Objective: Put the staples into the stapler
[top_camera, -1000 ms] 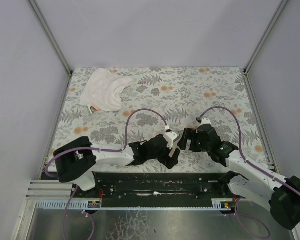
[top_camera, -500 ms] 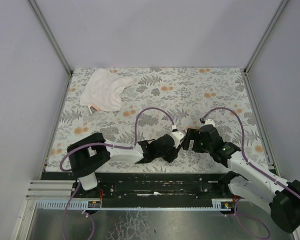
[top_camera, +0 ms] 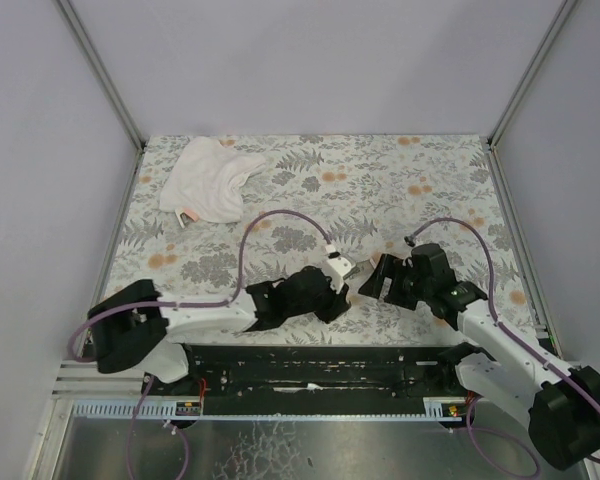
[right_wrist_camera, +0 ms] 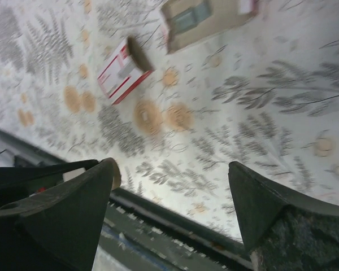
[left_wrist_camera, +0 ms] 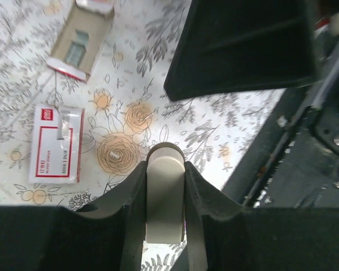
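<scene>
Left gripper (left_wrist_camera: 165, 167) is clamped on a pale tan thing, prob. the stapler (left_wrist_camera: 165, 209). The staples box (left_wrist_camera: 55, 148), w/ a silver strip (left_wrist_camera: 62, 125) on top, lies just left of its fingers (left_wrist_camera: 133, 203), long axis approx. along them. Right gripper (right_wrist_camera: 172, 166) stands wide apart and empty, w/ the box ahead of it.

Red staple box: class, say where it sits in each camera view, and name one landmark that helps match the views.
Top external: the red staple box cannot be made out there.
Left wrist: left of centre, flat on the floral tabletop.
Right wrist: upper left.
Shared landmark: the open tan carton lying near it in both wrist views.
</scene>
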`<action>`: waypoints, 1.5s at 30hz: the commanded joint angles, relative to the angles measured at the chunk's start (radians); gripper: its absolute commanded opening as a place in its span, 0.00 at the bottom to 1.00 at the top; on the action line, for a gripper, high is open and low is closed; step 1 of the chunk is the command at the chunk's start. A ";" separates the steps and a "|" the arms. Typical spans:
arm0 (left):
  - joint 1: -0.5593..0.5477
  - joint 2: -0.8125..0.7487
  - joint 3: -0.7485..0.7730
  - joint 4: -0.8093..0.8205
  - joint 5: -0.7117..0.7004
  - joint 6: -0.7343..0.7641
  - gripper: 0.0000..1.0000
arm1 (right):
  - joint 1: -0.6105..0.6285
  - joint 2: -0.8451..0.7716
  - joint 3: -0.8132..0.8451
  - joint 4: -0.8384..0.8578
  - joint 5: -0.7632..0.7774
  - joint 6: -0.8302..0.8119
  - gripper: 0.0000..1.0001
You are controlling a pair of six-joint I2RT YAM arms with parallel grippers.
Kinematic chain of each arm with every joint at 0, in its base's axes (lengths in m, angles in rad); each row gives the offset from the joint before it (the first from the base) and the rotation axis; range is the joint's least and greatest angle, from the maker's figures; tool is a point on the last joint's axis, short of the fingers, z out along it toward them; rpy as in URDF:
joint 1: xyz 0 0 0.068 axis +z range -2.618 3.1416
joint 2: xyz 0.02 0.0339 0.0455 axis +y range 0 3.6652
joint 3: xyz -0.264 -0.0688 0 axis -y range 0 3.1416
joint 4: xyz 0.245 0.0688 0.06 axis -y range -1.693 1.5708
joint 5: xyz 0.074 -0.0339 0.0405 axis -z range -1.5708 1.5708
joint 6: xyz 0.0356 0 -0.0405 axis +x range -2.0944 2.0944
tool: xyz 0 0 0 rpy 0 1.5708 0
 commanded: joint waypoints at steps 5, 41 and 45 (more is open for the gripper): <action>-0.006 -0.209 -0.090 0.105 0.024 0.030 0.00 | -0.011 0.010 0.013 0.155 -0.375 0.182 0.78; -0.007 -0.247 -0.088 0.197 0.008 0.018 0.00 | -0.010 0.155 -0.049 0.388 -0.680 0.249 0.43; -0.005 -0.241 -0.080 0.210 0.024 0.014 0.00 | -0.009 0.171 -0.051 0.411 -0.693 0.254 0.42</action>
